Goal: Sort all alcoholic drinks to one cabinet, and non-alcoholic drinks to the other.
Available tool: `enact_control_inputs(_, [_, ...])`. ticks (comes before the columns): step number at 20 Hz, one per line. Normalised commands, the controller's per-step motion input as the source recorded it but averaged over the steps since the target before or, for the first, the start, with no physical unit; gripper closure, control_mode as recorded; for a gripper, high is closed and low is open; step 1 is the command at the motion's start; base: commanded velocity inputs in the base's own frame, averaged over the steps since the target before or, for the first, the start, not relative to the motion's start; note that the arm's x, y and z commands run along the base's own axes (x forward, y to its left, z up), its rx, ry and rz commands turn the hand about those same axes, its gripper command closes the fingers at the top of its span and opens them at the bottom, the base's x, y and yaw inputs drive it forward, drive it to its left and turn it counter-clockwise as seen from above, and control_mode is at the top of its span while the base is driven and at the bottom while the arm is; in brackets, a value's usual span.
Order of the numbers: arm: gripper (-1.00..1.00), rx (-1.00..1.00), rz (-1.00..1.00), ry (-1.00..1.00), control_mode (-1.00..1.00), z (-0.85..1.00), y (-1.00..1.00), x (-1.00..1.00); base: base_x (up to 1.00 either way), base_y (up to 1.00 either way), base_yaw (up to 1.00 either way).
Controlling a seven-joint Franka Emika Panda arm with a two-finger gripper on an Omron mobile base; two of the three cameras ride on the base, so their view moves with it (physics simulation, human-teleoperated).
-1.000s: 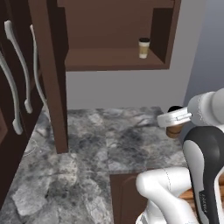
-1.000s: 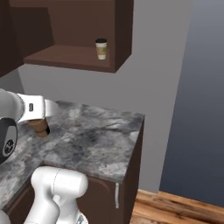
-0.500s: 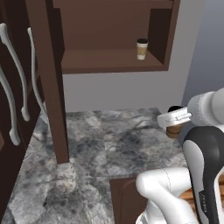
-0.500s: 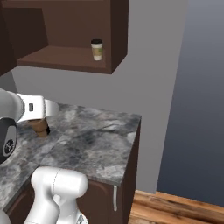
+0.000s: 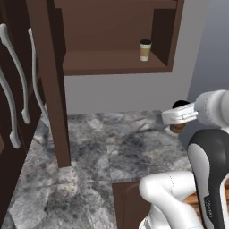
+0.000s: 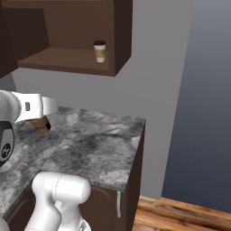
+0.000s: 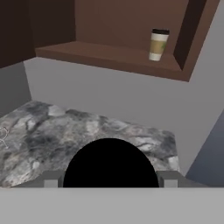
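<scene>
1. The gripper [image 5: 178,126] is clamped around a tan coffee cup [image 5: 178,129] with a black lid [image 7: 110,162], above the marble counter [image 5: 116,152].
2. A second coffee cup [image 5: 145,50] stands on the open wall cabinet's shelf [image 5: 112,67].

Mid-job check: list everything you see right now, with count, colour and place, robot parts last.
coffee cup on shelf: one, tan with black lid, upright at the right end of the open cabinet's shelf.
coffee cup in gripper: one, tan with black lid, between the jaws above the counter.
open wall cabinet: one, dark brown, above the counter.
closed cabinet doors: dark brown with silver bar handles, at left.
counter: one, grey marble, below the cabinet.
gripper: one, white, closed around the second cup, at the counter's right side.
</scene>
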Motion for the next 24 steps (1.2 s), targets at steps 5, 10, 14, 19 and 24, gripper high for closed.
enact_control_inputs(5, [1.0,0.0,0.0,-0.09,-1.0,0.29,0.08,0.08,0.0,0.0,0.0])
enact_control_inputs(10, [1.0,0.0,0.0,-0.02,-1.0,0.29,0.16,0.16,0.0,0.0,0.0])
enact_control_inputs(14, [1.0,0.0,0.0,-0.03,-1.0,0.35,0.07,0.17,0.0,0.0,0.0])
enact_control_inputs(19, [1.0,0.03,0.0,-0.04,-1.0,0.38,0.05,0.2,0.0,0.0,0.0])
enact_control_inputs(24, [1.0,0.06,0.0,-0.07,-1.0,0.31,0.09,0.19,0.0,0.0,0.0])
